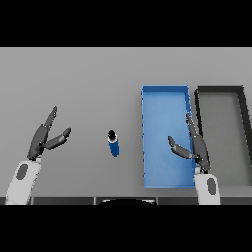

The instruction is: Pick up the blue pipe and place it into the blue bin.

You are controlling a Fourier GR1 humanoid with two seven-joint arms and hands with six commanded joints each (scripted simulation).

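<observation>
Standing upright on the grey table (74,83), the blue pipe (113,143) with its dark upper end rests between the two hands, just left of the blue bin (147,106) and apart from it. The left hand (45,138) hovers well to the pipe's left, fingers straight and thumb spread, grasping nothing. The right hand (193,146) is likewise released, fingers extended above the bin's right wall, beside a dark bin (243,106) at far right.
</observation>
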